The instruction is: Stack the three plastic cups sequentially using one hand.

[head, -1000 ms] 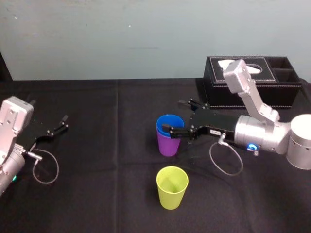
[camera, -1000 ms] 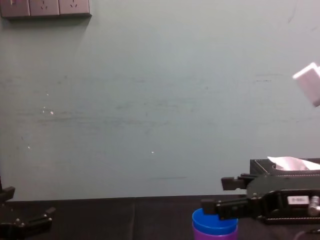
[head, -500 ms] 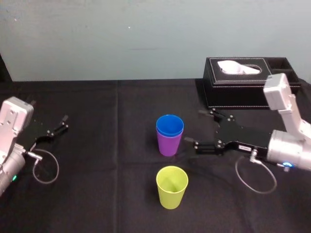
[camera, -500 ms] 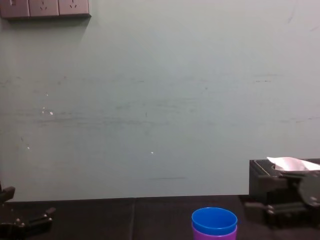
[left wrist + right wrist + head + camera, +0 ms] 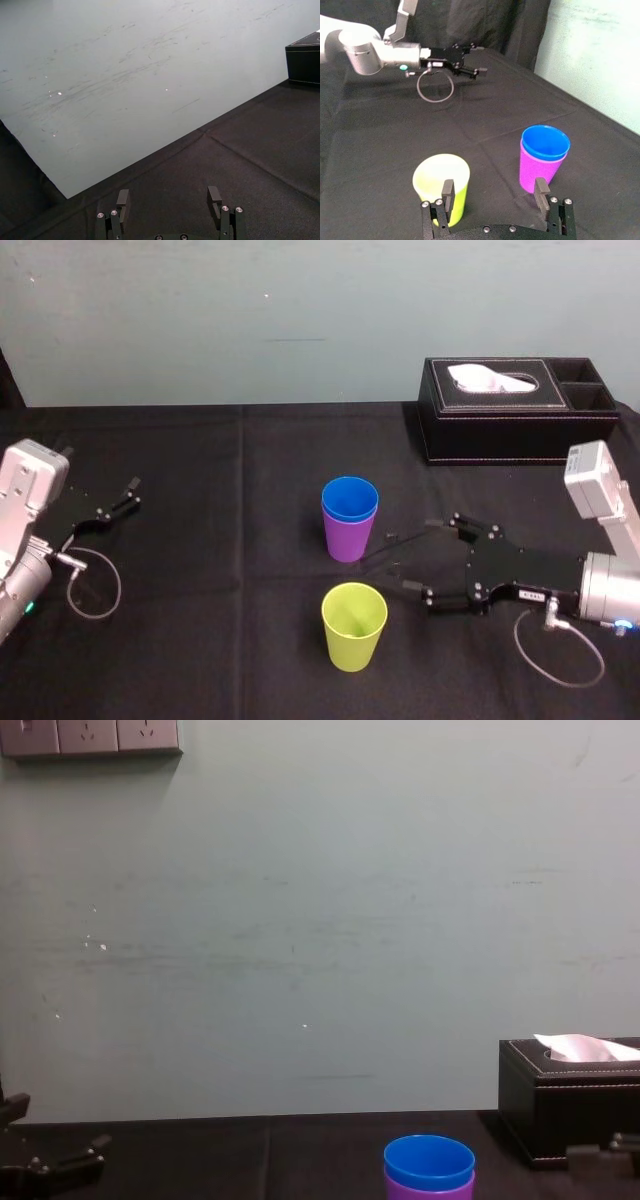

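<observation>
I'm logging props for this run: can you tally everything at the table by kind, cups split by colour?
Blue cup: 1
Purple cup: 1
Yellow-green cup: 1
Black tissue box: 1
Grippers: 2 (right gripper open by the yellow-green cup, left gripper parked far left)
Total: 6

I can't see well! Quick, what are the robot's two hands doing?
Left gripper: open, holding nothing.
Right gripper: open, empty, near the yellow-green tapered plastic cup.
</observation>
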Tool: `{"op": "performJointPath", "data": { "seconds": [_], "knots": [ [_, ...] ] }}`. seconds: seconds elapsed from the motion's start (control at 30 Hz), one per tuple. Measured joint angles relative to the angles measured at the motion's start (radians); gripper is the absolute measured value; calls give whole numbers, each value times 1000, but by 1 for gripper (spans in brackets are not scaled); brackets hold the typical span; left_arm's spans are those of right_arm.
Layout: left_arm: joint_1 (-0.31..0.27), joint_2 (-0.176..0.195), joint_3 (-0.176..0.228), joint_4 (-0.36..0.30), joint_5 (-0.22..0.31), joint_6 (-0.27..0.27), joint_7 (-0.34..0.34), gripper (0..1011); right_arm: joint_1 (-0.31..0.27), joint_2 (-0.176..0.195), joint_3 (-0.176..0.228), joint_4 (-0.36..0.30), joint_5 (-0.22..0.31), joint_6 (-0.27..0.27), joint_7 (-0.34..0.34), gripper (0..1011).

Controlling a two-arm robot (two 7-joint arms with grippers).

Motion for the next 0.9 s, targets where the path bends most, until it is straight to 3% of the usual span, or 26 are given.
{"op": "performJointPath", "data": {
  "seconds": [0.5, 0.9],
  "knots": [
    [0, 0, 0, 0, 0, 0, 0, 1011, -28, 32, -26, 1, -15, -39, 61, 1004],
    [0, 0, 0, 0, 0, 0, 0, 1011, -12, 18, -65, 19, -44, -38, 81, 1004]
  ]
}}
